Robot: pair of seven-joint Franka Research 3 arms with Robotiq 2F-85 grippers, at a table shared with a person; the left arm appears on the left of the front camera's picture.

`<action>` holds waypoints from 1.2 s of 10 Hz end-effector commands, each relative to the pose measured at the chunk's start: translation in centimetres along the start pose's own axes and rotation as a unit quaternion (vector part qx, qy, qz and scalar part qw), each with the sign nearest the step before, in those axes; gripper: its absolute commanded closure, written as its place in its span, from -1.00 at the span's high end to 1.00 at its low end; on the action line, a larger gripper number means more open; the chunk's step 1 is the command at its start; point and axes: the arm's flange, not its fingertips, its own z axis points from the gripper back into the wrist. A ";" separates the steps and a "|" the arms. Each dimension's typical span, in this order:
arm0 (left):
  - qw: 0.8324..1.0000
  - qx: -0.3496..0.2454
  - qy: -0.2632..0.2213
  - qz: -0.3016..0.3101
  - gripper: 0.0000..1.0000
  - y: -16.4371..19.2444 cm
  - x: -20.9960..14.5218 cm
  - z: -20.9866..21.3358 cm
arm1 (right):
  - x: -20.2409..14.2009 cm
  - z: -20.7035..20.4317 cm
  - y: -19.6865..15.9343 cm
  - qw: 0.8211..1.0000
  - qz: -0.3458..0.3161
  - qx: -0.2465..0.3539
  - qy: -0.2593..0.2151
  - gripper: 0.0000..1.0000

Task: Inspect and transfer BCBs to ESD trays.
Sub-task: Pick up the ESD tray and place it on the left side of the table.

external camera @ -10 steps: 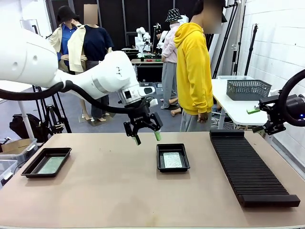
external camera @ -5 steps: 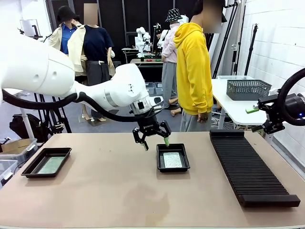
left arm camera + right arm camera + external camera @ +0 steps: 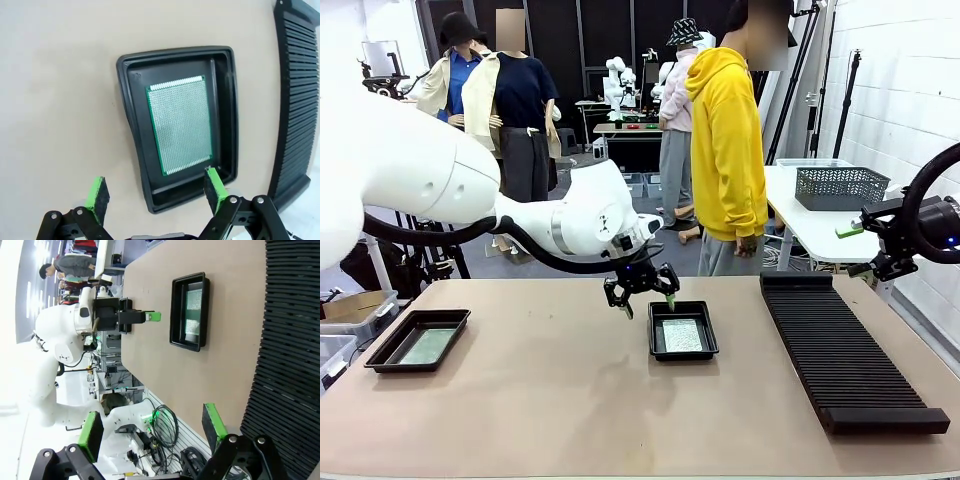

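Your left gripper (image 3: 647, 299) hangs over the table (image 3: 570, 400) just beside the middle tray (image 3: 682, 331), jaws spread wide and holding nothing. In the left wrist view one green pad (image 3: 216, 184) sits above the tray's near rim and the other pad (image 3: 96, 193) is over bare table, so you are offset to one side of the board rather than centred on it.

The BCB (image 3: 183, 123) lies flat on that tray's floor, with a narrow margin to the walls all round. A second tray (image 3: 418, 339) at the table's left edge also holds a board (image 3: 427, 346). The ribbed rack (image 3: 848, 351) runs along the right side.

Your right gripper (image 3: 152, 427) is held off the table's right edge, fingers apart and empty.

Expect the board to be light, thin and stiff, with slick faces and probably delicate plating. Lying flat, it offers only its edges, and the tray walls crowd them. I would take it across the two long edges where the gap looks widest, or tip up the short edge first; a pinch on the faces is not available until it is lifted.
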 end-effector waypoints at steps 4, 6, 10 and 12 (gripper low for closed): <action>0.998 0.035 -0.040 0.022 1.00 0.0 0.0 -2.5 | -0.3 -0.2 0.1 1.000 -0.002 -0.006 -0.004 1.00; 0.998 0.029 -0.049 0.019 1.00 0.0 -0.1 -3.0 | -0.3 -0.2 0.1 1.000 -0.002 -0.006 -0.004 1.00; 0.997 0.033 -0.068 0.017 1.00 -0.2 -0.2 -4.0 | -0.3 -0.2 0.1 1.000 -0.002 -0.006 -0.004 1.00; 0.997 0.028 -0.067 0.016 1.00 -0.3 -0.1 -4.0 | -0.3 -0.2 0.1 1.000 -0.002 -0.006 -0.004 1.00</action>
